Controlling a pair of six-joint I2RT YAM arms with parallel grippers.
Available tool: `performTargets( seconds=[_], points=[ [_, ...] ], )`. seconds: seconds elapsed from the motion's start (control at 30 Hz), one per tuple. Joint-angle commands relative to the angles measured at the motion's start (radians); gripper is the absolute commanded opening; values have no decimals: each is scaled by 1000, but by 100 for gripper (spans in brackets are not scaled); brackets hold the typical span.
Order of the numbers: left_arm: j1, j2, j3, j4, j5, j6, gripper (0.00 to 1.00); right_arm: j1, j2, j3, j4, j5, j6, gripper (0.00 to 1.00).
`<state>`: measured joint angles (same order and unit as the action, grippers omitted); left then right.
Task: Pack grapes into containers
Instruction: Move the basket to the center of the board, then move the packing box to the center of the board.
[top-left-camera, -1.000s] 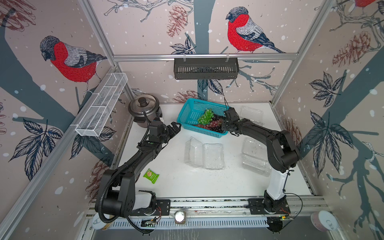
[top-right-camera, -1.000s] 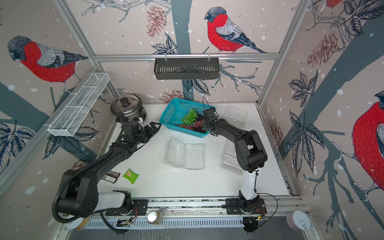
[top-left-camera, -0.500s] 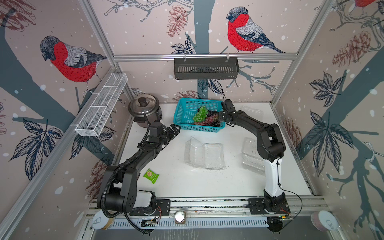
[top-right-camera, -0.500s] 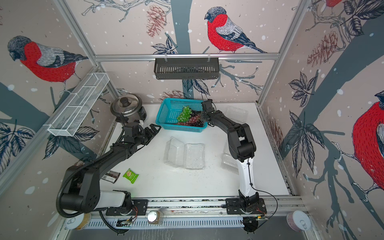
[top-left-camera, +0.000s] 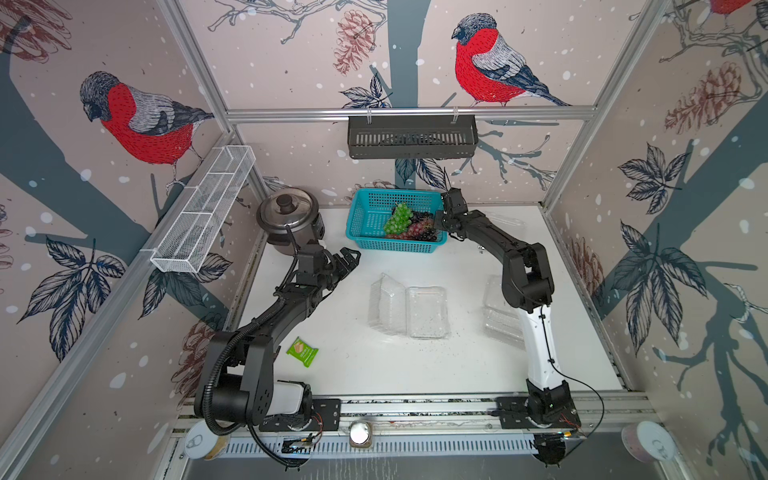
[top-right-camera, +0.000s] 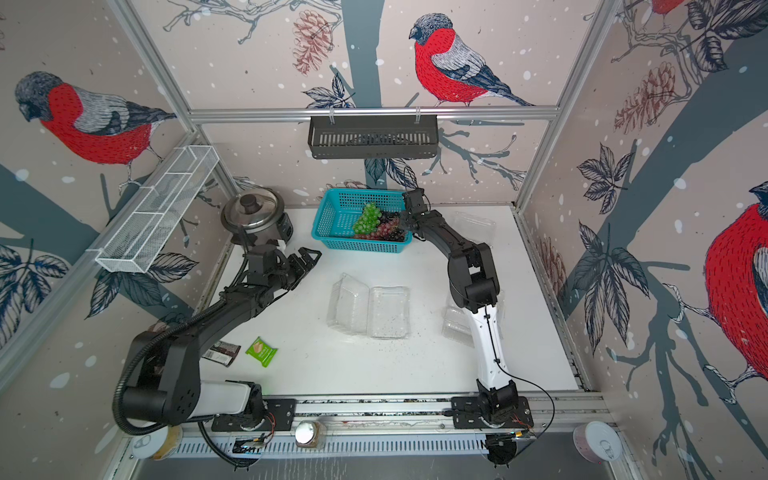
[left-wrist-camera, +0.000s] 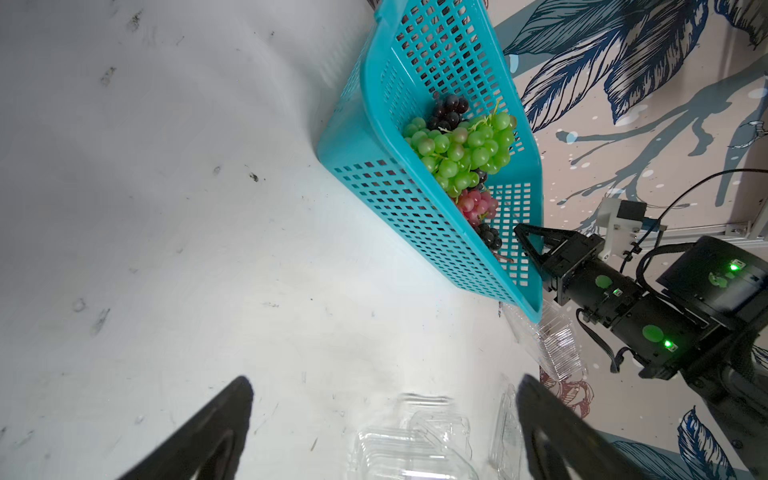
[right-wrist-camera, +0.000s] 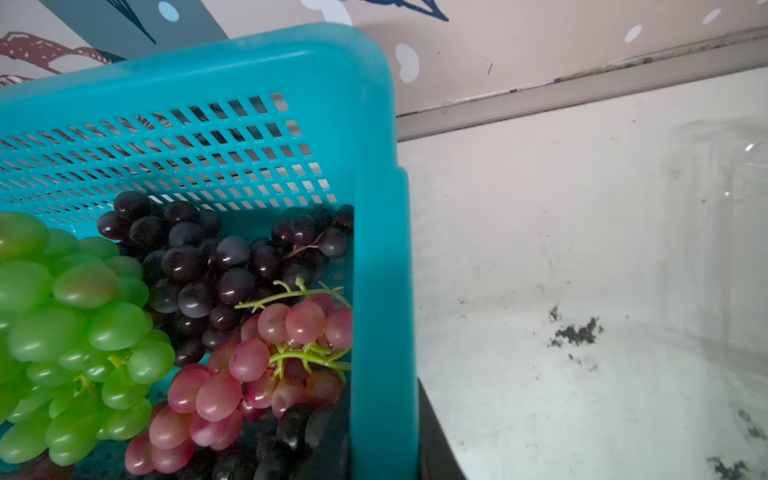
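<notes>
Grapes (top-left-camera: 409, 224): green, red and dark bunches are heaped in the right half of the teal basket (top-left-camera: 395, 246), upper centre in both top views. The right hand (top-left-camera: 440, 218) is at the basket's right end wall, just beside the pile. The left hand (top-left-camera: 349, 259) is left of centre over bare desk (top-left-camera: 353, 374), fingers spread with nothing between them, well apart from the grapes. Containers (top-left-camera: 428, 311): one lies open at centre, a second container (top-left-camera: 496, 322) sits at right behind the right arm, and a third container (top-left-camera: 505, 220) is at upper right.

Labels: the print on the green packet (top-left-camera: 302, 351), lower left, is too small to read. A dark wrapper (top-right-camera: 222, 353) shows in a top view, lettering unreadable.

Left wrist view: the grapes (left-wrist-camera: 461, 153) are upper right, inside the basket (left-wrist-camera: 395, 199). The right hand (left-wrist-camera: 530, 245) straddles its rim beside the dark bunch. The left fingers (left-wrist-camera: 216, 428) are at the bottom edge, wide apart.

Right wrist view: the grapes (right-wrist-camera: 166, 324) fill the lower left. The basket wall (right-wrist-camera: 382, 249) runs down mid-frame, with a black finger (right-wrist-camera: 436, 440) against its outer face. The hand is clamped on that wall.
</notes>
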<state>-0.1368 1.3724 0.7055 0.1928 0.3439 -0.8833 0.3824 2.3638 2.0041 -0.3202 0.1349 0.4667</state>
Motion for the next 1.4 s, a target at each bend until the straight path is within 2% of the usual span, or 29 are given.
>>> performTargets(
  seconds=[0.0, 0.23, 0.4, 0.5, 0.6, 0.77, 0.9, 0.97, 1.07, 1.27, 1.37],
  points=[
    [2, -2, 3, 14, 15, 5, 98, -1, 40, 51, 33, 10, -79, 10],
    [2, -6, 6, 0, 21, 11, 98, -12, 67, 99, 28, 0, -136, 20],
    [2, -21, 22, -35, 41, 24, 98, -21, 5, 104, -15, -32, -115, 53],
    [-3, -45, 38, -62, 60, 37, 98, -16, -70, 78, -49, -37, -105, 68],
    [-20, -73, 54, -108, 63, 62, 98, 1, -197, -42, -53, -24, -99, 79],
    [-65, -114, 61, -170, 72, 105, 98, 65, -457, -383, -24, 13, -90, 100],
    [-92, -149, 53, -218, 67, 144, 98, 142, -594, -642, -52, 45, -68, 100],
    [-100, -166, 37, -230, 58, 153, 98, 179, -622, -738, -77, 36, -62, 100],
    [-109, -190, 2, -215, 62, 150, 98, 236, -642, -838, -92, 88, -39, 100],
    [-126, -205, -33, -193, 87, 125, 98, 295, -608, -902, -115, 98, 2, 96],
    [-148, -205, -28, -204, 86, 119, 98, 316, -571, -901, -122, 112, 22, 87]
  ],
)
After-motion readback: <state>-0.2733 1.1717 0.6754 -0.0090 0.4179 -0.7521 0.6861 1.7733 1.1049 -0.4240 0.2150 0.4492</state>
